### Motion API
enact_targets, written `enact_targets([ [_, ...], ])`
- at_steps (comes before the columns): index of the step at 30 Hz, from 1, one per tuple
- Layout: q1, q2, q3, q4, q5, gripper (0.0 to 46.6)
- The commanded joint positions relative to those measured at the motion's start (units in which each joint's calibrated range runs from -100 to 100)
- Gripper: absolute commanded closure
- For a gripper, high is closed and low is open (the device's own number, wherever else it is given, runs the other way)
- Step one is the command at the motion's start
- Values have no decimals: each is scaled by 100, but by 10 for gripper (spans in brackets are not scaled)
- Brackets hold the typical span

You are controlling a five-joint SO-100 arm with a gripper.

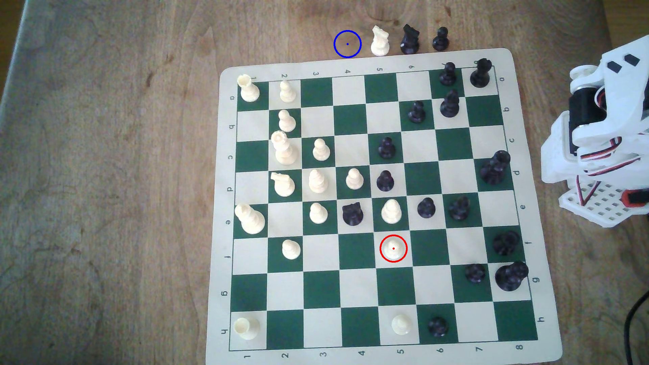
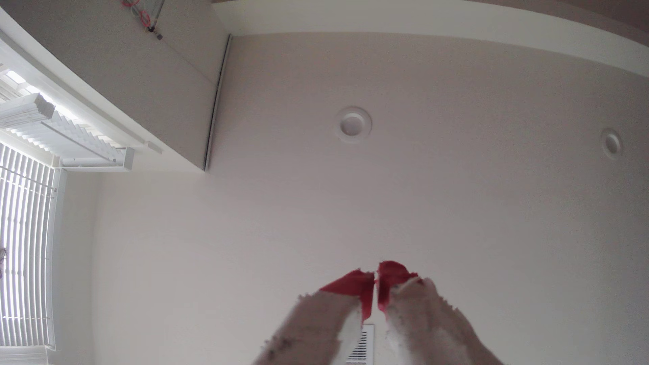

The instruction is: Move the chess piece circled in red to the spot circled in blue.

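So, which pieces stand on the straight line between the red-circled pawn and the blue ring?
In the exterior view, the cream pawn and the blue ring have two black pawns close beside that line.

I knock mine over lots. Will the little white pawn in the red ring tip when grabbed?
Probably light: the small cream-white plastic pawn is among the shortest pieces. Its flared base likely steadies it. Its ball head may slip between the red-tipped gripper, whose tips look nearly closed.

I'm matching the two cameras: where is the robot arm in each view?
Exterior view: arm folded at the exterior view's right, beside board rows c to e.
Wrist view: its gripper, red-taped tips together, against the ceiling.
Shared landmark: the arm's white body.
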Motion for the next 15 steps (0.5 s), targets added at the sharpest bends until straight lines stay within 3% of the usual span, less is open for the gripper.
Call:
enact_targets([
  [1,0,-20,108,-79,10,464],
  [7,-8,-20,108,970,10,464],
  [15,-8,-11,-173,4901,-20,464],
])
